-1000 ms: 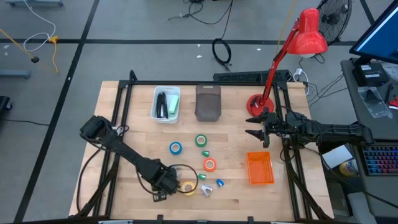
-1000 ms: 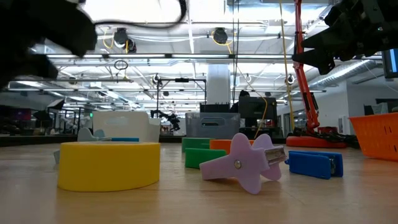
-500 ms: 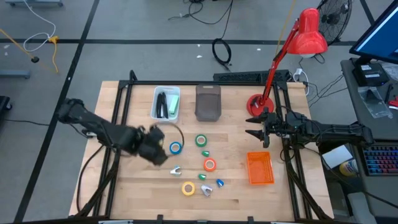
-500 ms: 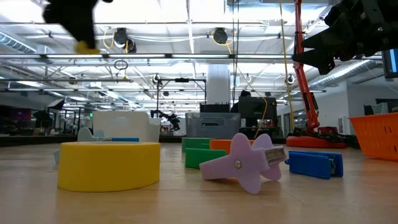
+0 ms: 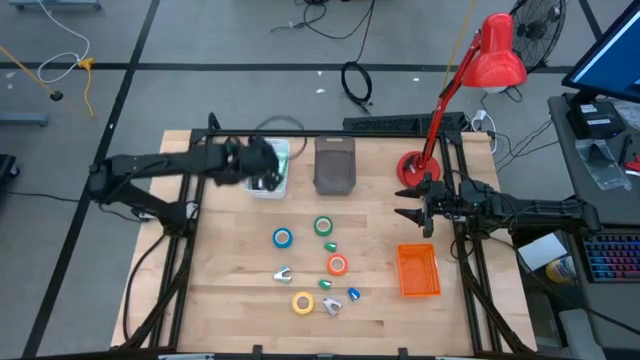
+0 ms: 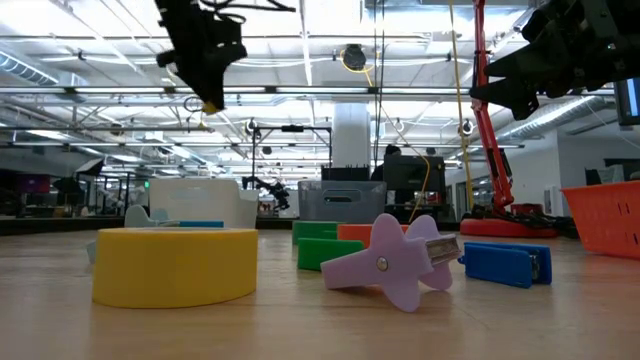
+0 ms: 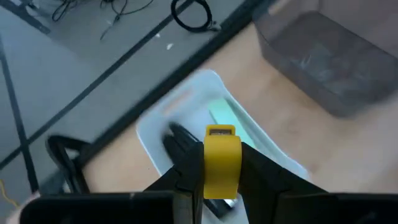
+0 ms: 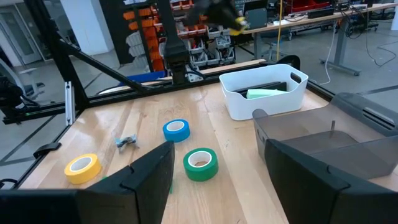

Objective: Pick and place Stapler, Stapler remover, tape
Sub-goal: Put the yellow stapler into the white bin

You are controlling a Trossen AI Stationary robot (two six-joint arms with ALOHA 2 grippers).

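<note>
A yellow mini stapler is held between the closed-in fingers of the left end effector (image 5: 262,165), raised above the white bin (image 5: 282,186) at the far left of the counter (image 5: 220,290). In that bin a black stapler (image 8: 268,86) and a green one (image 8: 263,93) are seen. To its right a grey bin (image 5: 335,165) is placed. On the middle of the counter the tape rolls are spread apart: blue (image 5: 283,238), green (image 5: 323,226), orange (image 5: 337,265) and, nearest, yellow (image 5: 302,302). Small removers lie among them: a grey one (image 5: 283,273) and a purple one (image 5: 331,306), with a small blue stapler (image 5: 354,294). An orange basket (image 5: 418,270) is set to the right. The right end effector (image 5: 408,204) is held open and empty above the counter, beside the red lamp's (image 5: 496,50) base.
</note>
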